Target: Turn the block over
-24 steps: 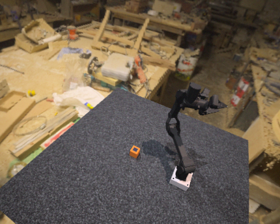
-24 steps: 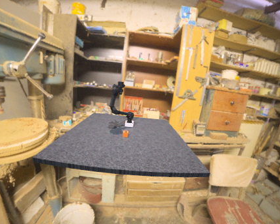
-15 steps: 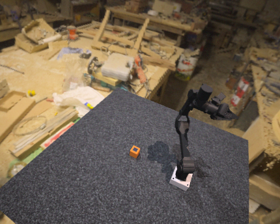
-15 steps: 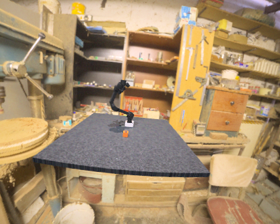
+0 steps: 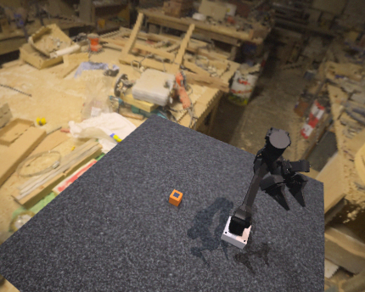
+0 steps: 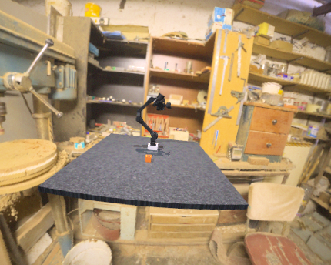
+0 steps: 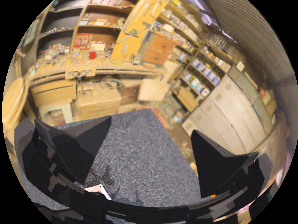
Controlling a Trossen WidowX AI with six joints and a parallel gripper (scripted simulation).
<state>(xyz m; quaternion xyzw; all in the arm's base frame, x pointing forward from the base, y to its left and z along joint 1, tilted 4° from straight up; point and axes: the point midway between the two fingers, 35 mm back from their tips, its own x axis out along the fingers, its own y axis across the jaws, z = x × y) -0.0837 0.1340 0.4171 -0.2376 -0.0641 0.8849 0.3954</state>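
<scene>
The orange block (image 5: 175,200) (image 6: 148,159) rests flat on the dark grey table (image 5: 128,178) (image 6: 116,177). A dark bluish square mark (image 5: 176,195) shows on its upward face in the top view. In the wrist view only a small orange patch (image 7: 213,196) shows at the lower right, partly hidden by the gripper. My gripper (image 5: 296,207) (image 6: 168,106) (image 7: 152,125) is open and empty. It is raised high above the table, away from the block, on the far side of the arm's base.
The arm's white base (image 5: 236,242) (image 6: 152,147) stands on the table near the block. The table's edges show in the top and exterior views. Workshop benches, shelves and a chair (image 6: 275,202) lie beyond the table.
</scene>
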